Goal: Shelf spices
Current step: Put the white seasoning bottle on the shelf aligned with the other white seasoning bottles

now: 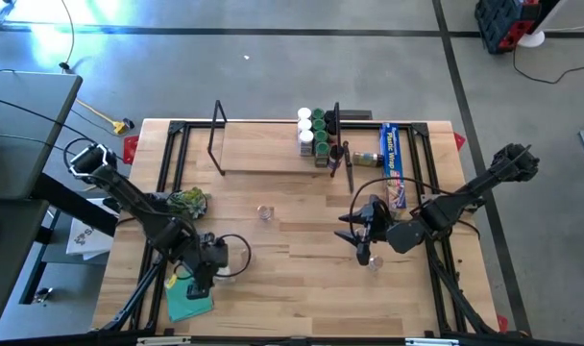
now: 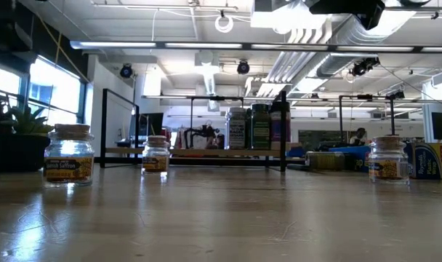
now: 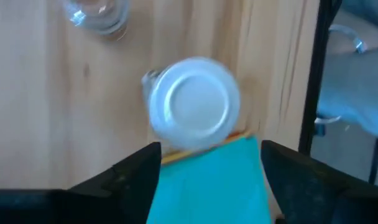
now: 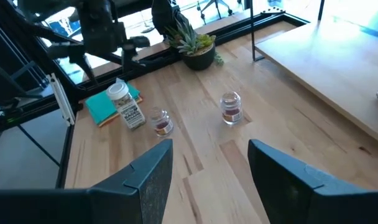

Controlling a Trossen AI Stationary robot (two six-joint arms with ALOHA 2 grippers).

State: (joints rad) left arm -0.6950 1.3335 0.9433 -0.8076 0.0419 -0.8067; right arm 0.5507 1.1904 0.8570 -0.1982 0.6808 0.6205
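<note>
Left gripper [image 3: 211,165], lower left of the high view: fingers spread above a white-lidded jar [image 3: 194,104]. Right gripper [image 4: 209,163], lower right: spread, empty.

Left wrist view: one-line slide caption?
Open left gripper above a white-lidded spice jar beside a teal pad.

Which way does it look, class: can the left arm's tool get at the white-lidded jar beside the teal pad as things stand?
Probably yes. The left tool hangs open right over the white-lidded jar, which leans at the teal pad, and nothing blocks the way.
</note>
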